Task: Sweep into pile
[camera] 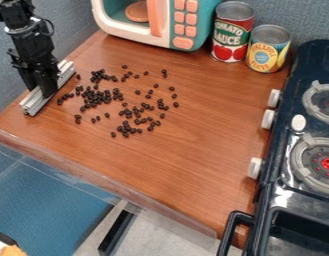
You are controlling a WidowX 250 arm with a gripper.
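At the upper left of the view, the gripper (46, 90) hangs down at the table's left side, shut on a grey-white bar-shaped sweeper (38, 102). The bar stands low on the wooden surface, slanting from lower left to upper right. Just to its right, dark beans (96, 97) lie scattered over the upper left part of the table (187, 165). They are densest near the middle of the patch, with looser ones around it and a smaller cluster at its lower side.
A toy microwave (183, 25) stands at the back, with a tomato sauce can (232, 32) and a pineapple can (267, 48) to its right. The toy stove (287, 200) with knobs and burners borders the right side. The table's front edge (106, 175) runs diagonally below the beans.
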